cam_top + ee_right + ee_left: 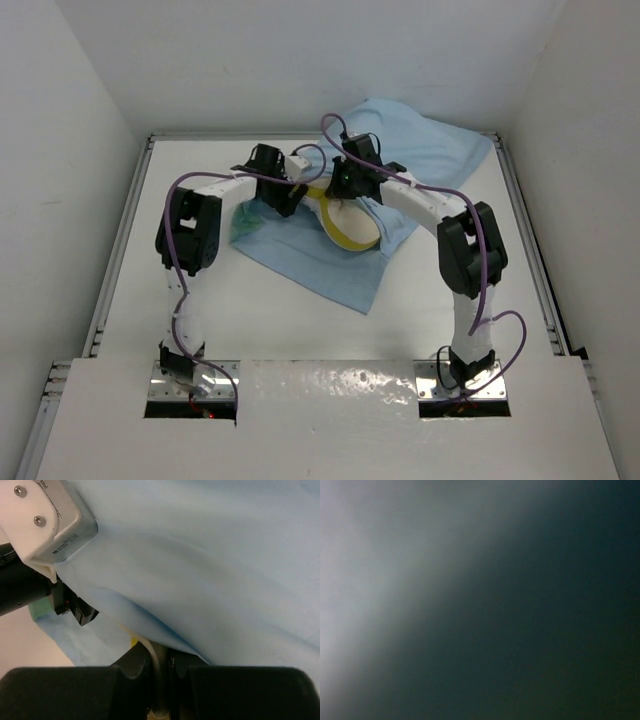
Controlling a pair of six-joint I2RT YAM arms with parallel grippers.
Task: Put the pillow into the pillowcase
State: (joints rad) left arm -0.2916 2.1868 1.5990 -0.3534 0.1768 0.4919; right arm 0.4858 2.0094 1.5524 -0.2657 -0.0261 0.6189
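Observation:
The light blue pillowcase (420,150) lies crumpled across the back middle of the table. The pillow (352,235) shows only as a cream patch with a curved yellow edge band at the case's mouth; the rest is inside the fabric. My right gripper (345,190) is at that mouth. In the right wrist view it (160,665) is shut on the pillow's cream cover, with a sliver of the yellow band (133,641) beside it. My left gripper (283,197) is at the mouth's left side, fingers hidden. The left wrist view is dark, covered by fabric.
A patch of the case's sea-green face (247,218) shows by the left gripper. The left arm's white wrist housing (50,520) is close to the right gripper. White walls enclose the table on three sides, with a raised rail (120,240) along the left.

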